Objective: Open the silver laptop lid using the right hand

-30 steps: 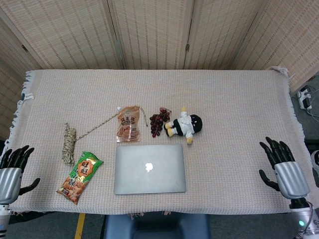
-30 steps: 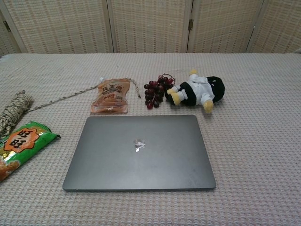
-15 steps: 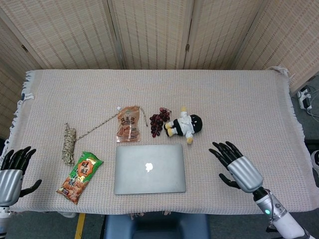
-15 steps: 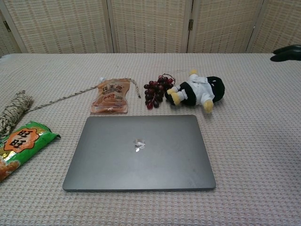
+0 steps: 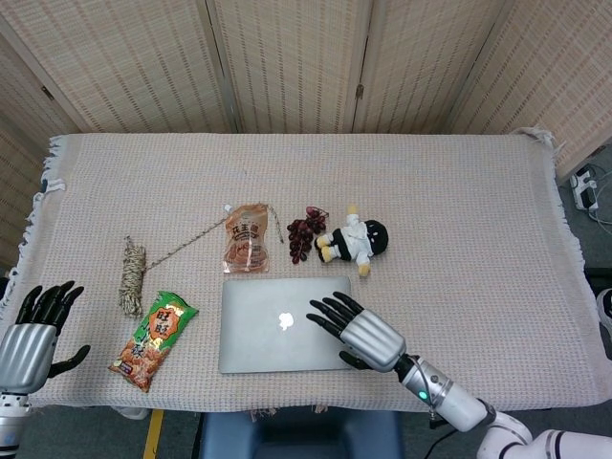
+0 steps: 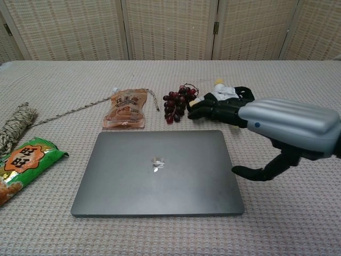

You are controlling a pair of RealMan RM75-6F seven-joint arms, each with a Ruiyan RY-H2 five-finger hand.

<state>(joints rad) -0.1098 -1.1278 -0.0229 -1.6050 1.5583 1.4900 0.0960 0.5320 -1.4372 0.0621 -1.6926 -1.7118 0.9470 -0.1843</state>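
The silver laptop (image 5: 287,324) (image 6: 158,172) lies closed and flat near the table's front edge. My right hand (image 5: 360,333) (image 6: 277,125) hovers over the laptop's right edge, fingers spread and pointing toward the lid, thumb (image 6: 257,172) hanging below by the right side. It holds nothing; whether it touches the lid I cannot tell. My left hand (image 5: 33,328) stays off the table's front left corner, fingers apart and empty.
Behind the laptop lie an orange snack pouch (image 5: 247,238), a bunch of dark grapes (image 5: 303,233) and a black-and-white plush toy (image 5: 356,240). A rope bundle (image 5: 132,276) and a green snack bag (image 5: 153,339) sit to the left. The cloth-covered table (image 5: 459,210) stretches right.
My right hand swept left from the table's right side to above the laptop's right edge. The left hand shifted slightly. The laptop stayed closed.
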